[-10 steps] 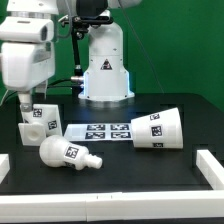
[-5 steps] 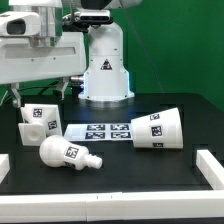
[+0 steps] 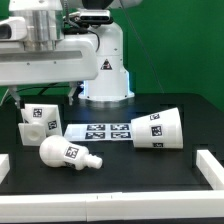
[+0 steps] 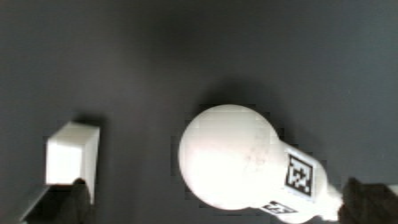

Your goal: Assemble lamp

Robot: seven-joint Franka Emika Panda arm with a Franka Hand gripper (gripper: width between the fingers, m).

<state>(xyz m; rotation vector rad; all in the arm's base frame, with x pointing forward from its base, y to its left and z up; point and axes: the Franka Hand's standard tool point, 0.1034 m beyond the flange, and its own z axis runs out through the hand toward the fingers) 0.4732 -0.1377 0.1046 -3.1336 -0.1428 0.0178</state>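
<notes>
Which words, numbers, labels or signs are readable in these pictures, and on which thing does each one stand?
No words or numbers can be read.
A triangle warning sign on the robot pedestal: symbol too small to read.
Black-and-white square tags on the base, bulb, shade and marker board: patterns only, no letters.

Dim wrist view, blurred bright bulb (image 4: 235,155)

The marker board (image 3: 98,131) lies flat on the black table (image 3: 140,176), green wall (image 3: 186,50) behind.
</notes>
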